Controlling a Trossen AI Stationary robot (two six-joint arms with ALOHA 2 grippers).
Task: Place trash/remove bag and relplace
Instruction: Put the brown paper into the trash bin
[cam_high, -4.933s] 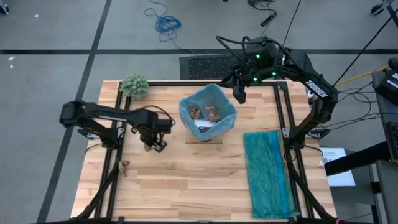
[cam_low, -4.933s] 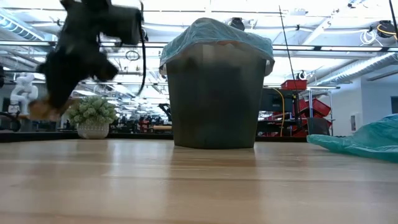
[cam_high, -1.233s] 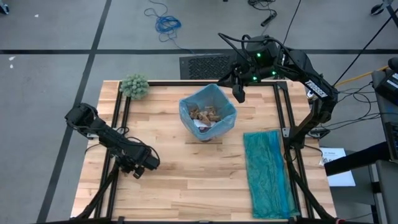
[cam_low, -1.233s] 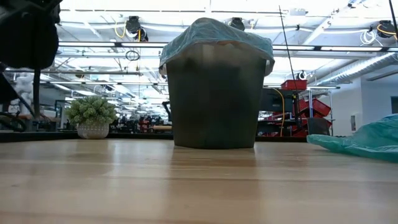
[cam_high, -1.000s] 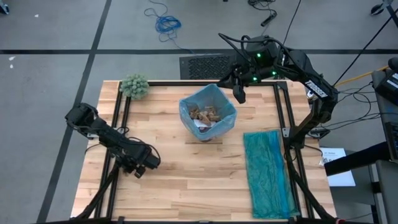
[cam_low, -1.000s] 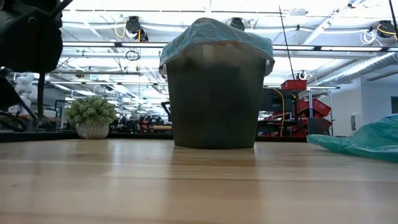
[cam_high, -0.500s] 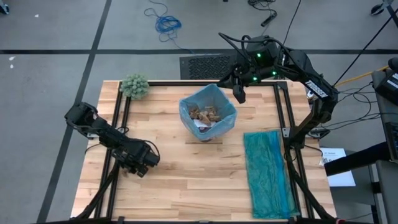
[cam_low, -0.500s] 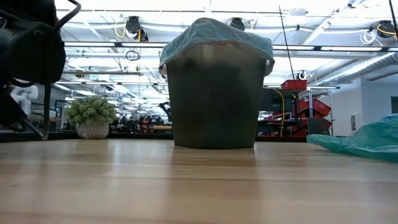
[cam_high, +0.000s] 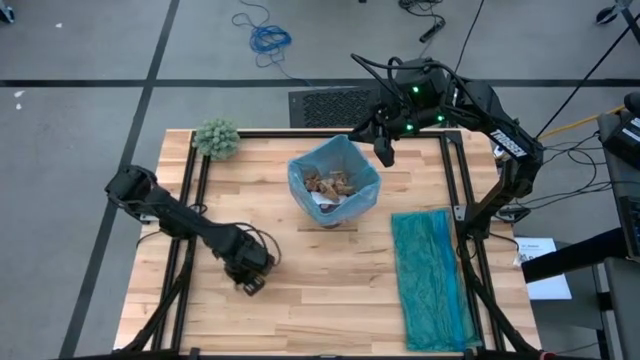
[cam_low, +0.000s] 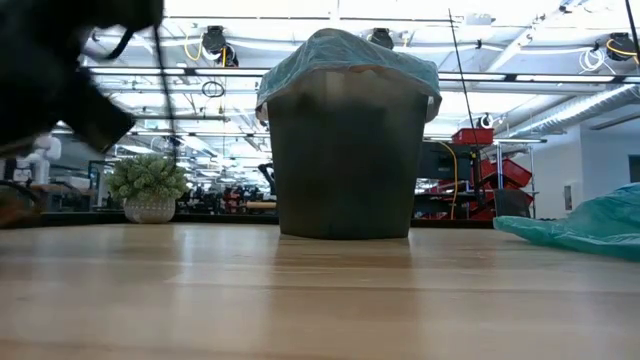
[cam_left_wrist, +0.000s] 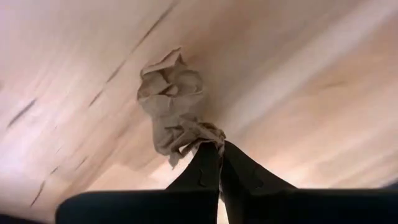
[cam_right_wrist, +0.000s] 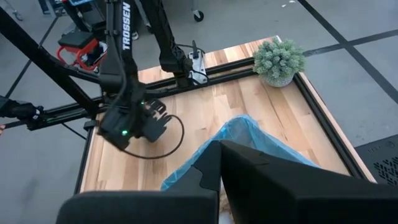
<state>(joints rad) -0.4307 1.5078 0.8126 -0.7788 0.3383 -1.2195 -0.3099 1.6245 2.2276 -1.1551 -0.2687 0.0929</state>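
Left gripper (cam_left_wrist: 219, 149) clamped on a brown wad (cam_left_wrist: 173, 106) above the table (cam_high: 330, 290); right gripper (cam_high: 384, 152) shut, just past the bag (cam_high: 335, 160) rim.

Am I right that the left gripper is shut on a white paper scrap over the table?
Not quite: the left wrist view shows the left gripper shut on a brown crumpled wad, not white paper, over the table.

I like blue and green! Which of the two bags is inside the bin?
The light blue bag. It lines the bin, folded over its rim, with trash inside. The teal bag lies flat on the table beside it.
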